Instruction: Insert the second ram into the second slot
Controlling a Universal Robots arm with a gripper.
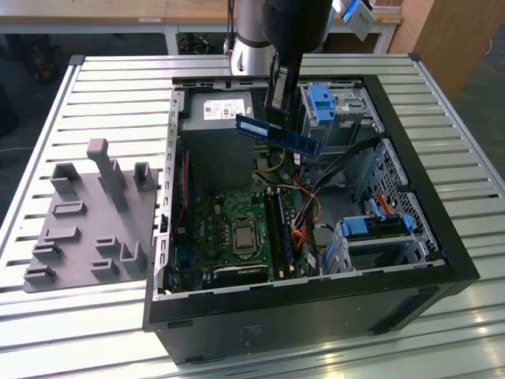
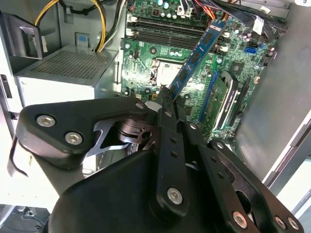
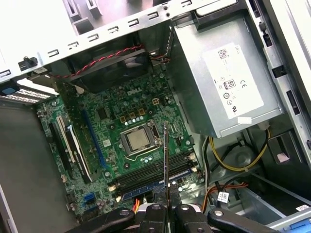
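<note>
Finding 1. The gripper [image 1: 278,125] is clamped on the second ram [image 1: 302,143], which it holds by one long edge. The stick hangs in the air above the open computer case [image 1: 442,237]. It is tilted, with its lower end toward the exterior view's right.

Finding 2. In the exterior view the stick appears over the gap between the grey power supply [image 1: 225,110] and the blue drive-bay latch [image 1: 323,103]. It is well apart from the memory slots [image 1: 278,229] on the motherboard [image 1: 213,229].

Finding 3. In the second wrist view the black fingers [image 2: 170,121] meet on the middle of the second ram [image 2: 197,56]. Its blue face carries dark chips and runs out over the board toward the memory slots [image 2: 165,26]. It touches nothing there.

Finding 4. In the first wrist view the second ram [image 3: 165,155] is seen edge-on as a thin line rising from the gripper [image 3: 167,199]. It crosses the memory slots [image 3: 155,174] beside the processor socket [image 3: 138,141]. The power supply [image 3: 228,82] lies just beside the board.

Finding 5. The case stands on a slatted metal table [image 1: 95,87]. A grey fixture plate [image 1: 87,229] with upright posts lies on the table at the exterior view's left, clear of the case
</note>
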